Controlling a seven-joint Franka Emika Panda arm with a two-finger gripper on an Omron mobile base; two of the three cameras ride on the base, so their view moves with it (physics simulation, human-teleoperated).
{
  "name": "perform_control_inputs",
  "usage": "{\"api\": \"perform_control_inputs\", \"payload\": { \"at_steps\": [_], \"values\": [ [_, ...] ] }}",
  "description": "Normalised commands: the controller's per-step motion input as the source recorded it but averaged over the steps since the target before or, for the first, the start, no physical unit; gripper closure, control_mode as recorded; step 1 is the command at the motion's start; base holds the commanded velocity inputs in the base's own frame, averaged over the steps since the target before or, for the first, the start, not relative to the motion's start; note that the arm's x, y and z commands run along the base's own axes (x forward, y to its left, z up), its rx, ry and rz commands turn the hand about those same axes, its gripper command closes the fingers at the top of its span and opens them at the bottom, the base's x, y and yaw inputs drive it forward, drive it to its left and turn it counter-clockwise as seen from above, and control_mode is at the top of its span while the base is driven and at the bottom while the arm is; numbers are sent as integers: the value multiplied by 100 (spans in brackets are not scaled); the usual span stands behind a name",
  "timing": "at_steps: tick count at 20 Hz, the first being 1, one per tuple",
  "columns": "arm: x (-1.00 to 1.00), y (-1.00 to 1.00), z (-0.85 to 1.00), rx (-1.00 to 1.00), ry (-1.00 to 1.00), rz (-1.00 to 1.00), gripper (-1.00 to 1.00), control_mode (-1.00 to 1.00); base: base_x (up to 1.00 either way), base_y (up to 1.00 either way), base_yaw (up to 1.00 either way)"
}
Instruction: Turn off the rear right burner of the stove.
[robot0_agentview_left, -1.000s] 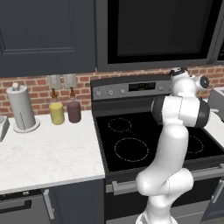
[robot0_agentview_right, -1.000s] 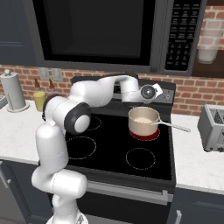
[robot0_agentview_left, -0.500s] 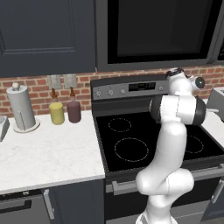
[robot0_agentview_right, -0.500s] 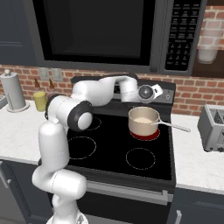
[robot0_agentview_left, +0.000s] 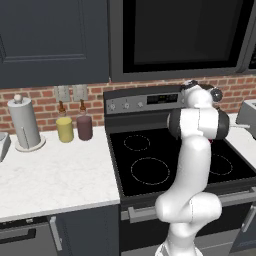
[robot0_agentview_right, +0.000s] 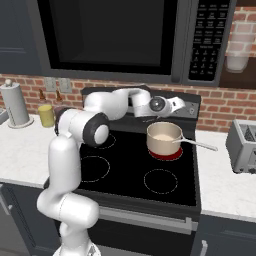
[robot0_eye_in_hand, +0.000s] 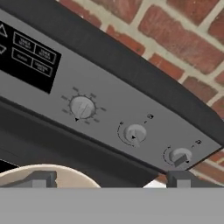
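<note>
Three knobs (robot0_eye_in_hand: 135, 133) on stove (robot0_agentview_right: 145, 172) panel, pot (robot0_agentview_right: 163, 137) below, brick wall (robot0_eye_in_hand: 183, 48) behind

Flat, even rendered light fills the kitchen; soft shadows, no glare. The stove (robot0_agentview_right: 145, 170) top reads dull black, and the hand view's edges are slightly soft.

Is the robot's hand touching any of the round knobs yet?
Apart. In the hand view, the open gripper has its fingers short of the knobs, with grey panel between.
</note>
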Motion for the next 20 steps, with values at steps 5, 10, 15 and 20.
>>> {"api": "perform_control_inputs", "payload": {
  "at_steps": [5,10,15,20],
  "values": [
    [29,0,0,0,0,-3,-100,-100,0,0,0],
    [18,-1,-3,0,0,-1,-100,-100,0,0,0],
    [0,-8,-13,0,0,0,-100,-100,0,0,0],
    [0,-11,-10,0,0,0,-100,-100,0,0,0]
  ]
}}
